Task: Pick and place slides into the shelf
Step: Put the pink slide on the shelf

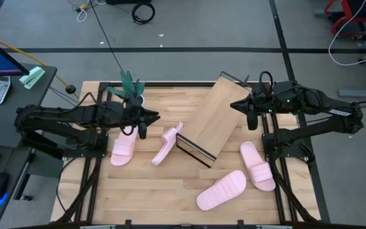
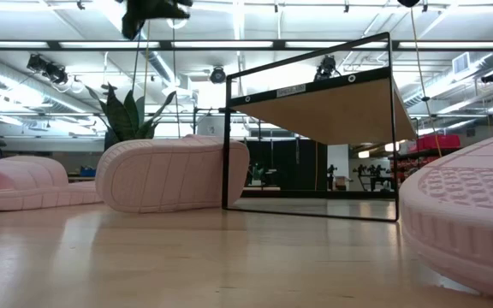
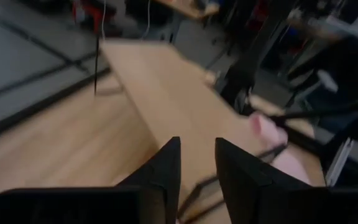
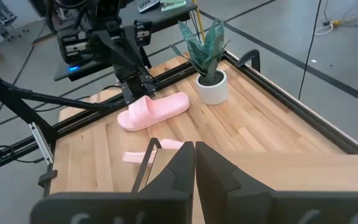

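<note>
The shelf (image 1: 213, 117) stands slanted mid-counter (image 1: 157, 191), and none of the four slides lies on it — two (image 1: 124, 150) rest to its left, two (image 1: 222, 190) to its right. The left pincer (image 1: 143, 125) hovers narrowly open above the left pair. The right pincer (image 1: 251, 116) hangs by the shelf's right edge, fingers (image 4: 178, 168) almost together, holding nothing.

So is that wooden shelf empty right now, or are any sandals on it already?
Empty. From above, the shelf shows only bare board, and all four slides lie on the table around it; one leans against its edge.
</note>
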Tool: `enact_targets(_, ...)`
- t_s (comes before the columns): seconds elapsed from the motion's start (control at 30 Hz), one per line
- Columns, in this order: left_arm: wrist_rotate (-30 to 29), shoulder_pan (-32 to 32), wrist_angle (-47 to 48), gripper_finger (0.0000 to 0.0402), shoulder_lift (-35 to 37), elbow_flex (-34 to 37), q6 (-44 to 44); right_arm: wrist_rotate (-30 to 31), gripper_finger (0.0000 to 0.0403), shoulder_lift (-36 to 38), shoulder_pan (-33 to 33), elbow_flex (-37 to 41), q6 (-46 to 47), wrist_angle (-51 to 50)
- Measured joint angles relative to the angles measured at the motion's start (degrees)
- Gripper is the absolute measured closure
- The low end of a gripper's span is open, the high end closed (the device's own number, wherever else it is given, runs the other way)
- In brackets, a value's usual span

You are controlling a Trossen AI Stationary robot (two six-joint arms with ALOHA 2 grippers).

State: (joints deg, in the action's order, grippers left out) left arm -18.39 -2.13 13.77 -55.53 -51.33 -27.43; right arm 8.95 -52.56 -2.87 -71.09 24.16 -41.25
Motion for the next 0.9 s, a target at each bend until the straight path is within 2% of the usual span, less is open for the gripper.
enact_targets(0.2,0.7,0.0,9.6,0.0255,0.0,0.0,-3.1,0.0,0.0382,-1.1,-0.6,0.0,4.3,0.0)
enact_targets(0.37,0.7,0.1,13.2,0.0223,0.0,0.0,-2.7,-1.6,0.0382,-1.3,-0.8,0.0,5.0,-0.2)
enact_targets(0.57,2.1,0.1,13.1,0.0202,0.0,0.0,1.4,-3.8,0.0379,-1.0,-0.8,0.0,9.4,-9.9)
enact_targets(0.77,3.2,0.1,13.1,0.0204,0.0,0.0,2.6,-8.2,0.0338,-1.0,-0.7,0.0,13.6,-22.1)
enact_targets(0.9,3.3,0.1,13.1,0.0211,0.0,0.0,2.6,-9.5,0.0303,-0.8,-0.7,0.0,14.7,-26.4)
